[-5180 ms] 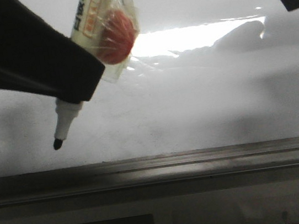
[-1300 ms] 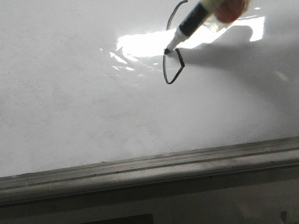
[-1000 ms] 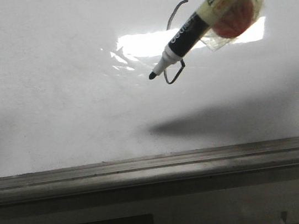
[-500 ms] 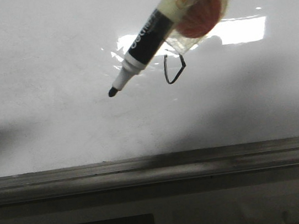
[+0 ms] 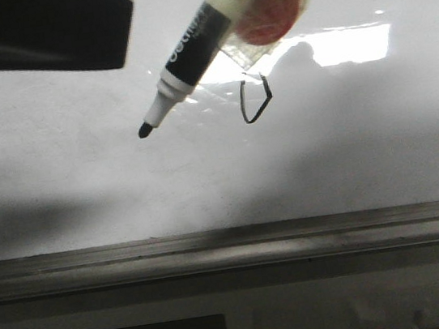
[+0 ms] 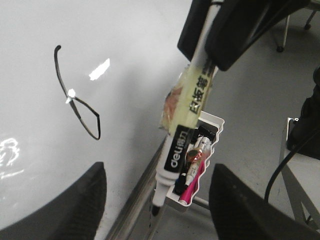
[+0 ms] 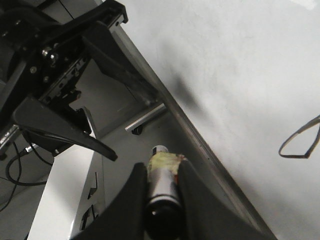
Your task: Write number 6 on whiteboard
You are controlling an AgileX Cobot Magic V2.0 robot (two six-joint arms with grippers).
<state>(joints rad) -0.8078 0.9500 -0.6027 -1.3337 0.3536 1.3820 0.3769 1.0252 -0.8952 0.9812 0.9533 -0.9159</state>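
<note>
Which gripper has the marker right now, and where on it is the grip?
The right gripper is shut on the black-and-yellow whiteboard marker, clamping its rear end, away from the tip. The left gripper is open and empty.

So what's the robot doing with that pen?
It is writing on the whiteboard. The right gripper is shut on a marker. A thin black number 6 is already drawn on the board. The marker's tip is off to the left of that line in the front view, not on it. The left gripper is open and holds nothing.
</note>
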